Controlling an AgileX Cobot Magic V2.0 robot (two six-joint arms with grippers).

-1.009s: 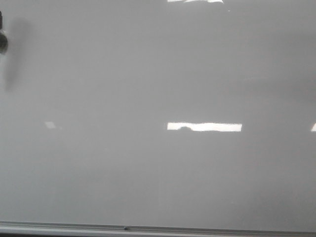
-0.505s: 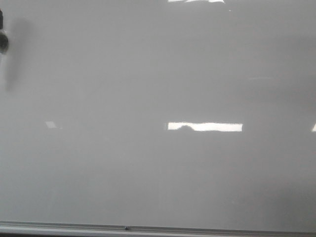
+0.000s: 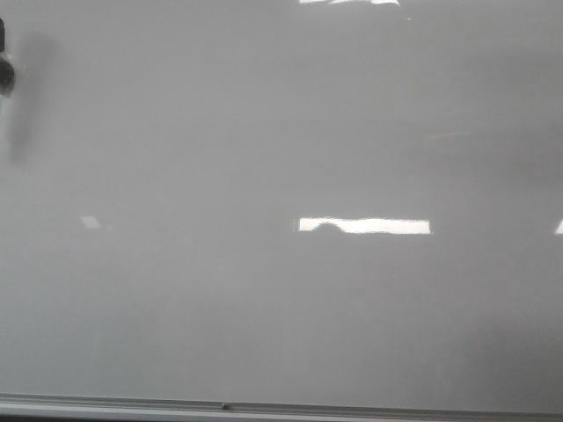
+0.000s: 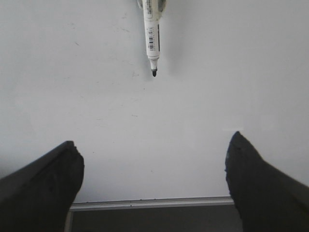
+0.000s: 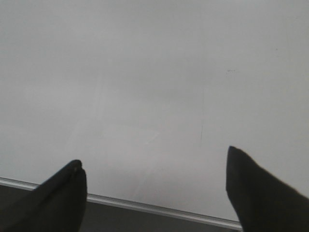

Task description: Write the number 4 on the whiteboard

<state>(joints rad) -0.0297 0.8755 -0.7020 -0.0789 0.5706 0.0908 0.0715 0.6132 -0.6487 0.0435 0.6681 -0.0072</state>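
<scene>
The large glossy pale grey whiteboard (image 3: 281, 290) looks unchanged from a second ago, with no number 4 visible. Both the left hand (image 4: 153, 181) and right hand (image 5: 155, 188) hover spread wide and empty, a white black-tipped marker pen (image 4: 153, 41) lying uncapped ahead of the left.

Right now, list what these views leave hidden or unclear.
- Marker: its rear end is cut off by the left wrist view's edge; what holds it is out of view.
- Dark object at the front view's left edge: mostly cropped and blurred, identity unclear.
- Whiteboard: glare patches could mask faint strokes; no written digit is discernible.
- Left gripper and right gripper: open, only the fingertips show.
</scene>
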